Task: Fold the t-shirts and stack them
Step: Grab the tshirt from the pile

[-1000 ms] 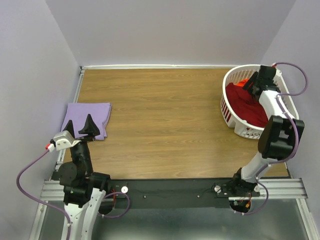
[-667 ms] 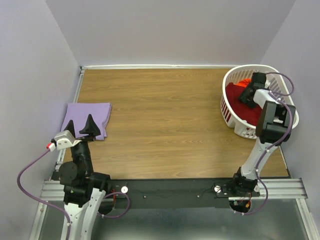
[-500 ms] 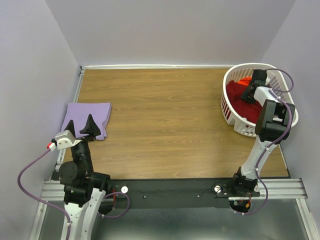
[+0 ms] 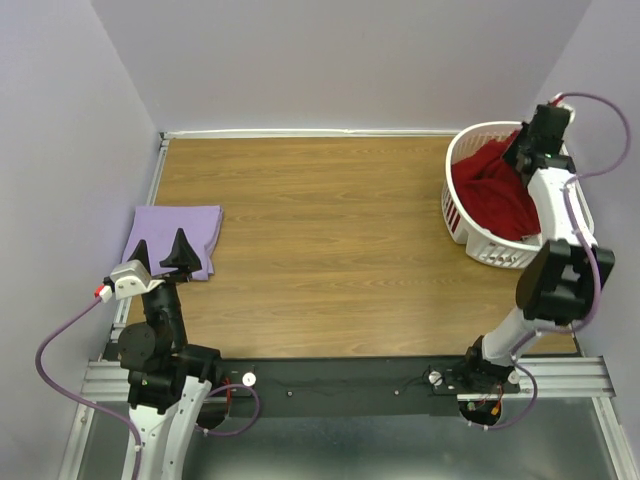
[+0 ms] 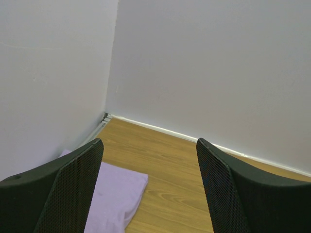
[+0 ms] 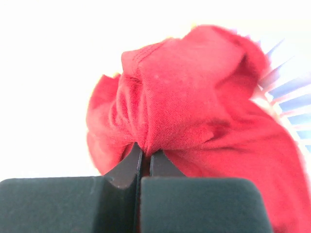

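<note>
A dark red t-shirt (image 4: 488, 195) fills the white lattice basket (image 4: 497, 256) at the back right. One fold of it is drawn up towards the basket's far rim, where my right gripper (image 4: 522, 150) is shut on it. In the right wrist view the gripper (image 6: 144, 150) pinches a bunch of the red t-shirt (image 6: 194, 97) between its closed fingertips. A folded lavender t-shirt (image 4: 176, 232) lies flat at the table's left edge. My left gripper (image 4: 161, 243) hovers open over its near edge. The left wrist view shows that gripper (image 5: 149, 141) empty, with the lavender t-shirt (image 5: 114, 194) below. No orange-red t-shirt shows.
Pale walls close in the wooden table (image 4: 320, 240) on the left, back and right. The basket stands against the right wall. A black rail (image 4: 340, 385) with both arm bases runs along the near edge.
My right gripper went into the basket, shut on the dark red t-shirt and rose towards the far rim, pulling cloth up. The orange-red cloth seen earlier is now covered. The left arm is still.
</note>
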{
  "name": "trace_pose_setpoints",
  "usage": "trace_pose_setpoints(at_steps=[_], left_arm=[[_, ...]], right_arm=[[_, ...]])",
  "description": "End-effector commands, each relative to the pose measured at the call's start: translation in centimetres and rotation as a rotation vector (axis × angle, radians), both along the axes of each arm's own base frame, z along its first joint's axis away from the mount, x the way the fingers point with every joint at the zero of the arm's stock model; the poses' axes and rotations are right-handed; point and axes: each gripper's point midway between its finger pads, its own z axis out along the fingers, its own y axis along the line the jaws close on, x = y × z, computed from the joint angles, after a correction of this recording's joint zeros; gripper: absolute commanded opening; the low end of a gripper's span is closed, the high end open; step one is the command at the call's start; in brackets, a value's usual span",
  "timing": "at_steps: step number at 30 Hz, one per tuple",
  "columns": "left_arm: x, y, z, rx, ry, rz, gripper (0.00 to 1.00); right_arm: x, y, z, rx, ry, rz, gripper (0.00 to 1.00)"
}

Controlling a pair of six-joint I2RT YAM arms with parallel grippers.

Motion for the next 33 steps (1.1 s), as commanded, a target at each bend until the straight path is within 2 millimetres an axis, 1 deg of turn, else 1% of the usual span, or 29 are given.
trace_pose_setpoints(at_steps=[1,2,3,5,6,8,9,10,11,12,13,14,15,17,18,20,21,22,23,24,25,26,27,28,29,30,31,32,33], left_arm=[[-2.1,0.3,1.7,-0.007,-0.107,-0.005,0.85],[-2.2,0.3,1.7,-0.007,-0.108,-0.003,0.85],[-2.2,0.3,1.7,-0.008,-0.112,-0.005,0.85],[-2.3,0.3,1.8,-0.008,-0.115,-0.006,0.85],[-2.4,0.3,1.9,-0.008,-0.119,-0.009,0.85],[-2.5,0.3,2.0,-0.011,-0.121,-0.008,0.85],[-2.6,0.3,2.0,-0.009,-0.124,-0.007,0.85],[-2.5,0.3,2.0,-0.009,-0.122,-0.009,0.85],[-2.6,0.3,2.0,-0.009,-0.123,-0.009,0.85],[-2.7,0.3,2.1,-0.012,-0.126,-0.009,0.85],[-2.6,0.3,2.0,-0.010,-0.124,-0.009,0.85],[-2.7,0.3,2.0,-0.011,-0.123,-0.009,0.85],[-2.6,0.3,2.0,-0.010,-0.122,-0.011,0.85],[-2.6,0.2,2.0,-0.009,-0.122,-0.013,0.85],[-2.7,0.3,2.0,-0.011,-0.124,-0.012,0.85],[-2.8,0.2,2.1,-0.011,-0.126,-0.013,0.85],[-2.9,0.3,2.1,-0.014,-0.129,-0.011,0.85],[-2.9,0.3,2.1,-0.014,-0.125,-0.011,0.85],[-2.9,0.3,2.0,-0.014,-0.124,-0.010,0.85],[-2.9,0.3,2.0,-0.014,-0.124,-0.011,0.85],[-3.0,0.3,2.1,-0.015,-0.124,-0.012,0.85],[-2.9,0.2,2.0,-0.015,-0.123,-0.017,0.85],[-2.9,0.2,2.0,-0.014,-0.123,-0.016,0.85],[-2.9,0.2,2.1,-0.015,-0.126,-0.018,0.85],[-2.8,0.2,2.0,-0.014,-0.122,-0.019,0.85],[-2.8,0.1,2.0,-0.013,-0.125,-0.025,0.85],[-2.8,0.1,2.0,-0.012,-0.123,-0.025,0.85],[-2.8,0.0,2.0,-0.010,-0.126,-0.027,0.85],[-2.7,0.0,2.0,-0.010,-0.126,-0.027,0.85]], right_arm=[[-1.5,1.5,12.4,-0.043,-0.285,0.042,0.01],[-1.9,1.7,13.6,-0.047,-0.311,0.048,0.01],[-2.6,2.0,15.7,-0.056,-0.354,0.054,0.01],[-3.3,2.7,17.3,-0.056,-0.391,0.090,0.01],[-3.7,3.3,18.5,-0.054,-0.418,0.117,0.01],[-3.9,3.8,20.0,-0.058,-0.448,0.148,0.01],[-3.9,4.9,20.5,-0.041,-0.462,0.208,0.00],[-3.9,5.5,21.1,-0.037,-0.477,0.240,0.00],[-4.0,6.1,22.4,-0.034,-0.503,0.275,0.01],[-4.0,6.8,23.2,-0.029,-0.521,0.311,0.00],[-4.2,8.0,24.1,-0.014,-0.543,0.378,0.00],[-4.3,8.5,25.8,-0.017,-0.579,0.405,0.00],[-4.4,9.0,27.0,-0.008,-0.604,0.432,0.00],[-4.3,9.1,28.8,-0.013,-0.641,0.435,0.01],[-4.2,9.0,28.8,-0.009,-0.639,0.429,0.02],[-3.9,8.6,28.0,-0.007,-0.619,0.405,0.02],[-3.9,8.1,26.1,0.000,-0.578,0.374,0.02],[-3.9,6.6,24.5,-0.020,-0.544,0.293,0.02],[-4.1,5.8,23.0,-0.027,-0.509,0.245,0.02],[-4.8,4.9,22.2,-0.042,-0.493,0.192,0.02],[-5.4,3.1,18.1,-0.057,-0.405,0.086,0.02],[-5.9,2.4,16.5,-0.068,-0.370,0.040,0.02],[-6.9,1.5,15.3,-0.083,-0.343,-0.011,0.04],[-8.1,-0.1,12.1,-0.108,-0.269,-0.113,0.09],[-9.0,-0.8,10.6,-0.122,-0.234,-0.158,0.14],[-9.8,-1.3,9.6,-0.132,-0.212,-0.198,0.22],[-11.0,-1.9,9.4,-0.143,-0.213,-0.253,0.50],[-11.9,-1.9,7.4,-0.139,-0.172,-0.267,0.68],[-12.3,-1.9,7.0,-0.139,-0.167,-0.273,0.84]])
